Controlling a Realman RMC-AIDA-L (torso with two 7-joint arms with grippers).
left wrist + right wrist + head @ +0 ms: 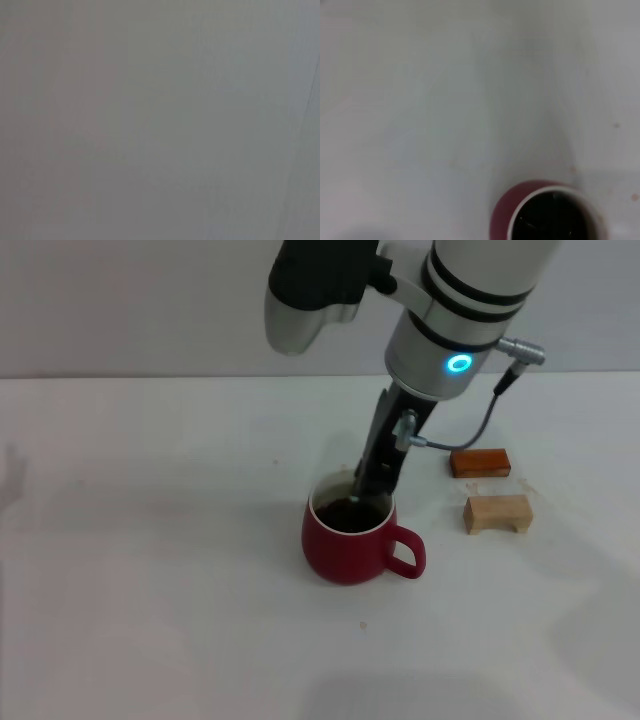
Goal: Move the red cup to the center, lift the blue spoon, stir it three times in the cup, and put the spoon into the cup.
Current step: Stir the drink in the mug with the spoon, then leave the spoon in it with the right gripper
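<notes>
Directly under my right gripper (368,483), whose fingertips dip past the rim, sits the red cup (350,543); whether they clamp anything I cannot tell, and I see no blue spoon. Just beyond the gripper lie two wooden blocks (489,487). I judge the cup placed, stirring underway. The head and right wrist views show dark liquid (552,220). My left arm is nowhere visible.

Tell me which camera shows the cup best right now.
The head view: the whole cup shows there, handle and rim, with the right pincer reaching into its mouth. The right wrist view catches only part of its rim and dark liquid. The left wrist view shows none of it.
</notes>
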